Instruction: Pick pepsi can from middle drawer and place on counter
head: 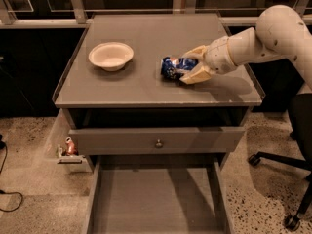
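**A:** Where is the pepsi can (171, 67) just now?

**B:** It lies on its side on the counter (146, 89), at 3 o'clock from the white bowl (110, 55) and well apart from it. The middle drawer (156, 199) stands pulled out at 6 o'clock, below the counter's front edge.

**A:** And the pincer?

**B:** The pincer (187, 67) reaches in from the can's 3 o'clock. It is opening around the can's right end, one finger at 12 and the other at 6.

**A:** How will the can handle?

**B:** Light, I'd judge, and thin-walled. It looks dented, so a hard squeeze would crush it further. The painted metal is slick, and lying down it may roll once let go. Hold it gently across the middle of its wall. Whether it touches the counter or hangs just above, I cannot tell.
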`<state>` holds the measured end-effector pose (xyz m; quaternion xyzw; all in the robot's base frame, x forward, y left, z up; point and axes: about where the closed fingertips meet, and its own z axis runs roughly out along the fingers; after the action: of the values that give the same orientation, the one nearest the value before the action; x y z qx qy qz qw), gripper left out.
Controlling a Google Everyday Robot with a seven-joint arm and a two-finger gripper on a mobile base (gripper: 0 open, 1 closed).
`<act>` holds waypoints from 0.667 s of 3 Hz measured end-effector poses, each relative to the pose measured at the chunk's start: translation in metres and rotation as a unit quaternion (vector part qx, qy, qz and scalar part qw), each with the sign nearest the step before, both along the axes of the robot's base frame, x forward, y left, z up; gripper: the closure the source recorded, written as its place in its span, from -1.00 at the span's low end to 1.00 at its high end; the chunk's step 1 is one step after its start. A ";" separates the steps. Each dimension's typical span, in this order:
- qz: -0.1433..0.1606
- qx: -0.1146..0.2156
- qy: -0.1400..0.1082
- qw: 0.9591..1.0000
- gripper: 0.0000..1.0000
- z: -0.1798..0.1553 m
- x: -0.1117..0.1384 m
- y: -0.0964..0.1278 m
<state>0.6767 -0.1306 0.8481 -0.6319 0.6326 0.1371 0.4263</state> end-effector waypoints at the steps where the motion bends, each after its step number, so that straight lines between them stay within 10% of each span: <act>1: 0.000 0.000 0.000 1.000 -0.06 0.000 0.000 0.000; 2: 0.000 0.000 0.000 1.000 -0.53 0.000 0.000 0.000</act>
<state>0.6767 -0.1306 0.8481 -0.6319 0.6326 0.1372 0.4263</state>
